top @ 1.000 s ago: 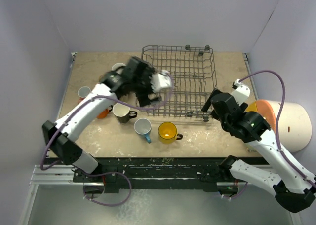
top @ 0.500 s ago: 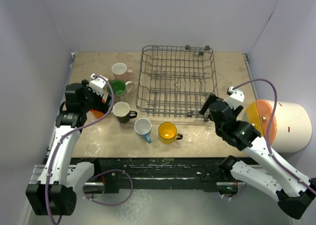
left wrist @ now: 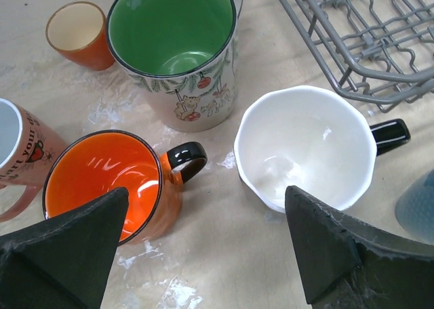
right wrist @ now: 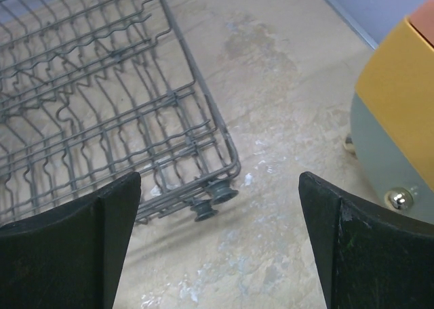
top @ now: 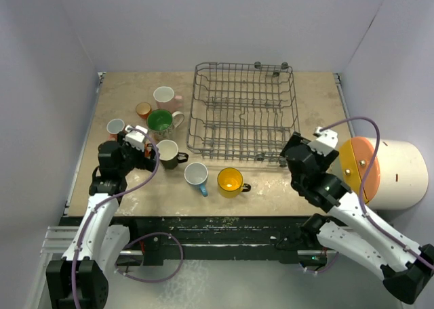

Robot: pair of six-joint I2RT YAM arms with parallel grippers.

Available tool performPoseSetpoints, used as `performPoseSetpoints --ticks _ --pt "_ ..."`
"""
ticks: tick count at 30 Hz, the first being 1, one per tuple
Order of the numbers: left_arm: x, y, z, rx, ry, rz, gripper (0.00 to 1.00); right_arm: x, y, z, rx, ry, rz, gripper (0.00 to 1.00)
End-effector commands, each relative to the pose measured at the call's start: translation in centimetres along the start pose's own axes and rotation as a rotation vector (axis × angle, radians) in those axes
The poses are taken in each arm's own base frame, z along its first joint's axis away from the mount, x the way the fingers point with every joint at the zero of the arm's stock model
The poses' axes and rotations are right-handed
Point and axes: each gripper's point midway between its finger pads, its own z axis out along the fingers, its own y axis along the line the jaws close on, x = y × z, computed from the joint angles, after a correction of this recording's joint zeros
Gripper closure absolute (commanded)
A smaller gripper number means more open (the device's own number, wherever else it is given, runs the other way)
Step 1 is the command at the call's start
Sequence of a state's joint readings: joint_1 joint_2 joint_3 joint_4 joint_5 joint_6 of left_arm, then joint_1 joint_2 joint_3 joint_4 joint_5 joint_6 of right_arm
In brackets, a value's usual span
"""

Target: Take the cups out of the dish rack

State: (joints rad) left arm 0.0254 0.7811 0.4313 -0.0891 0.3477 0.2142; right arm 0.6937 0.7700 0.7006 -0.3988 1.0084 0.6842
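The grey wire dish rack (top: 244,112) stands at the table's middle back with no cups in it. Several cups stand to its left: a pink one (top: 165,95), a small orange one (top: 143,110), the white one with green inside (top: 161,121), another pink one (top: 115,127), a black one (top: 167,151), a blue one (top: 196,175) and a yellow one (top: 229,180). My left gripper (top: 137,153) is open and empty, low between an orange cup with a black handle (left wrist: 102,183) and the black cup (left wrist: 305,146). My right gripper (top: 291,148) is open and empty, by the rack's near right corner (right wrist: 217,180).
The huge white cylinder with an orange face (top: 390,170) lies at the right edge, close to my right arm; it also shows in the right wrist view (right wrist: 400,119). The rack's small wheels (right wrist: 220,190) rest on the table. Grey walls enclose the back and both sides.
My left arm swung from the rack's left side down to the front-left cups. The white cup with green inside now stands on the table. My right gripper drew back slightly.
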Motion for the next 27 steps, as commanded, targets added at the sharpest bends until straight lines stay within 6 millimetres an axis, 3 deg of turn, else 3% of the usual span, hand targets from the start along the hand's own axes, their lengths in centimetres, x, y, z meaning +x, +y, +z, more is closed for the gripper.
performPoseSetpoints --ticks 1,3,6,9,11,13,15,16,19,23,27 --pt "-0.3 1.1 0.4 -0.072 -0.064 -0.038 0.01 -0.6 -3.1 0.1 0.113 -0.123 0.149 0.00" --pt "0.3 0.9 0.4 -0.074 -0.074 -0.051 0.00 -0.6 -3.6 -0.2 0.087 -0.136 0.107 0.00" --pt "1.8 0.2 0.4 -0.060 -0.089 -0.040 0.01 -1.7 -1.7 -0.9 -0.125 -0.203 -0.014 0.00" --pt "2.1 -0.4 0.3 -0.036 -0.101 -0.019 0.26 -2.7 -1.4 -2.0 -0.244 -0.300 -0.001 0.00" --pt "2.2 0.0 0.1 -0.061 -0.100 -0.023 0.34 -2.6 -3.0 -2.0 -0.203 -0.351 0.044 0.00" --pt "2.2 0.7 -0.2 -0.110 -0.107 -0.041 0.29 -1.7 -4.3 -1.8 -0.162 -0.365 0.039 0.00" --pt "2.1 1.4 -0.5 -0.161 -0.118 -0.063 0.18 -0.7 -4.9 -1.5 -0.152 -0.374 0.021 0.00" --pt "2.1 1.7 -0.7 -0.184 -0.124 -0.074 0.02 -0.4 -5.3 -1.5 -0.137 -0.374 0.051 0.00" --pt "2.5 3.0 -1.1 -0.283 -0.174 -0.135 0.01 -0.2 -6.1 -1.3 -0.095 -0.384 0.087 0.00" --pt "3.5 2.1 -1.3 -0.264 -0.221 -0.109 0.01 0.5 -6.4 -0.7 -0.034 -0.356 0.044 0.00" --pt "3.5 2.2 -1.3 -0.267 -0.221 -0.108 0.01 1.0 -5.1 -0.3 -0.080 -0.351 -0.034 0.00"
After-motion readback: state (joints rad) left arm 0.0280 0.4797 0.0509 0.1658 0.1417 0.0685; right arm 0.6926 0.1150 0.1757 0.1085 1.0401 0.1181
